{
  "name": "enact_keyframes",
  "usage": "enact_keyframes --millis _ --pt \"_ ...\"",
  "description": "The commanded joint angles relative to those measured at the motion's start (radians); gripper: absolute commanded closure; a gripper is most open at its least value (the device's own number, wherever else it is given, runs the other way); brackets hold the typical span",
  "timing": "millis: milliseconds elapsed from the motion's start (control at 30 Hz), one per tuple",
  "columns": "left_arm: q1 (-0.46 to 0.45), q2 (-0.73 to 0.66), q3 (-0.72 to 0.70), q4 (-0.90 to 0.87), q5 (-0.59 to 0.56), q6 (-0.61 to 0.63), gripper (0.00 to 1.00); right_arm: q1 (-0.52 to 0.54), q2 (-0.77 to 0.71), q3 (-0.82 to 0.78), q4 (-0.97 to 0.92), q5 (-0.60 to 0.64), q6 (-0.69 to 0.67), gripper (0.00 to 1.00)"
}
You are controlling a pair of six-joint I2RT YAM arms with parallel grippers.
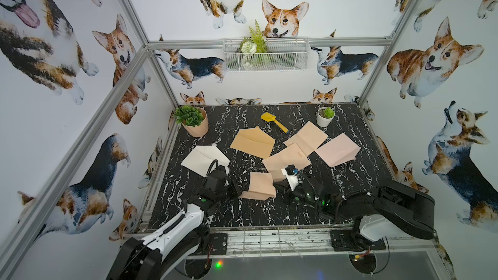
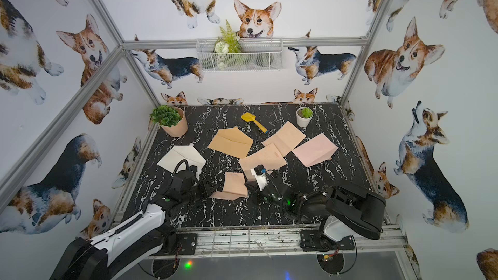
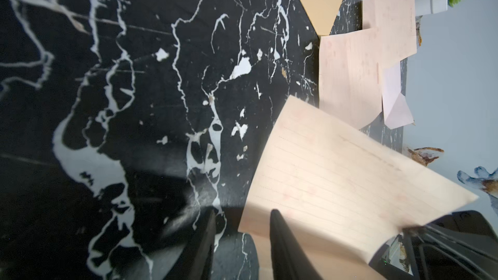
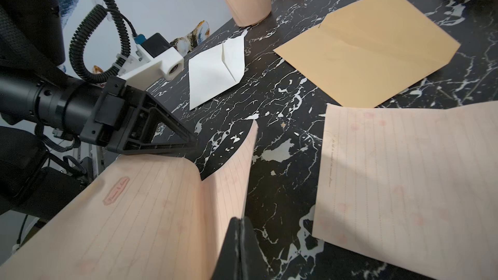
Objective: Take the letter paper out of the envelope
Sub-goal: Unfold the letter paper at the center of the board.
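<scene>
Corgi-print wallpaper (image 1: 283, 18) walls in a black marble-patterned tabletop (image 1: 242, 216). At its 6 o'clock the folded pink ruled letter paper (image 1: 259, 188) stands tented, apart from the white paper envelope (image 1: 204, 158) at 9 o'clock, pinched by the clenched right gripper (image 4: 237, 224). The left gripper (image 3: 242, 214) stands parted at its edge. Only the right wrist view shows its red stamp (image 4: 116, 194).

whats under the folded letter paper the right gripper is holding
Only bare marble table shows around the edges of the letter paper, which the shut right gripper pinches. The spot directly under the sheet is covered in every view.
</scene>
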State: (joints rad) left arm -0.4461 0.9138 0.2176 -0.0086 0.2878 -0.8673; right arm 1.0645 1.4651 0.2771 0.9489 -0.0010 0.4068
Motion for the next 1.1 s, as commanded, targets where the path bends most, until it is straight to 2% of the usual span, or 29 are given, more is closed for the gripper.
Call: enact_keyframes --millis 0,300,567,667,833,1067 --pt "0.000 -0.013 0.002 -0.014 -0.012 -0.006 0.63 -0.005 0.024 0.004 0.097 -0.022 0.024 1.00" --pt "-0.002 -0.047 0.013 -0.014 0.033 -0.021 0.63 -0.005 0.143 0.005 0.184 0.055 0.005 1.00" --pt "-0.043 -0.078 0.015 -0.024 0.083 -0.034 0.66 -0.005 0.214 0.087 0.137 0.105 -0.053 1.00" --pt "-0.075 -0.101 0.004 -0.026 0.082 -0.050 0.66 -0.006 0.217 0.101 0.130 0.143 -0.091 1.00" --pt "-0.137 -0.110 -0.013 -0.020 0.059 -0.080 0.66 -0.015 0.224 0.138 0.074 0.139 -0.109 1.00" --pt "-0.245 -0.094 -0.018 0.031 -0.006 -0.122 0.67 -0.017 0.270 0.126 0.132 0.181 -0.107 1.00"
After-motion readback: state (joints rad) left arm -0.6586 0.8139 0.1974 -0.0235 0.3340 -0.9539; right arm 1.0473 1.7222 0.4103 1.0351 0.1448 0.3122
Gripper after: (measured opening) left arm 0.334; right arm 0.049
